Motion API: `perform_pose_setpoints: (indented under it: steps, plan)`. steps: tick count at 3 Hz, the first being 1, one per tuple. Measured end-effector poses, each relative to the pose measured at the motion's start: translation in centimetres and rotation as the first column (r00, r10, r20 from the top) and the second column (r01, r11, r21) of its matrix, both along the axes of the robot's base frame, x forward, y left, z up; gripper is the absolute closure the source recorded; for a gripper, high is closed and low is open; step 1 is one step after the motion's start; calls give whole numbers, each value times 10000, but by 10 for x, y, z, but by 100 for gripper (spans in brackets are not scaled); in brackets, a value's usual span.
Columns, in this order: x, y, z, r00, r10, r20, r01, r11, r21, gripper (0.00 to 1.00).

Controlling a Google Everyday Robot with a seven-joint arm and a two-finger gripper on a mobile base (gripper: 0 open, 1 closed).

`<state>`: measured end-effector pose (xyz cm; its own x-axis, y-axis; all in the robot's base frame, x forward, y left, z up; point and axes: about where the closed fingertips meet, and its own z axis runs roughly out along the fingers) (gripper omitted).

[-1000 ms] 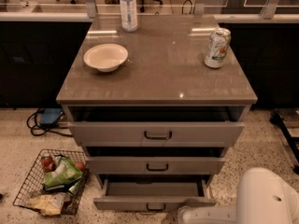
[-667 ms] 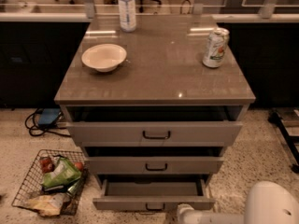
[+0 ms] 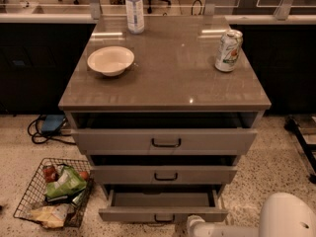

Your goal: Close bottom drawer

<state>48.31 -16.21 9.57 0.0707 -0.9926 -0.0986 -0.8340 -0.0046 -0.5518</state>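
The bottom drawer (image 3: 163,213) of the grey cabinet is pulled out, showing its plain grey tray and a small black bar handle on the flat front. The two drawers above it, the middle drawer (image 3: 165,174) and the top drawer (image 3: 165,141), also stand slightly open. My white arm comes in at the bottom right, and my gripper (image 3: 194,224) is at the frame's lower edge, just right of the bottom drawer's handle and close to its front. Most of the gripper is cut off by the frame edge.
On the cabinet top (image 3: 168,78) stand a white bowl (image 3: 110,60), a clear water bottle (image 3: 134,8) and a drink can (image 3: 228,50). A wire basket (image 3: 54,193) with snack packets lies on the floor at the left. Cables (image 3: 44,130) lie behind it.
The view has not shifted, and the cabinet and the bottom drawer sit where they were. My arm has dropped lower and farther right in the picture. The drawer stands open as before.
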Motion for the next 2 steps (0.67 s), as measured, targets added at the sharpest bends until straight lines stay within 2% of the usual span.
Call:
perform_pose_setpoints:
  steps: [2]
  plan:
    - [-1,0,0,10000,2,2,-2,10000,-1,100]
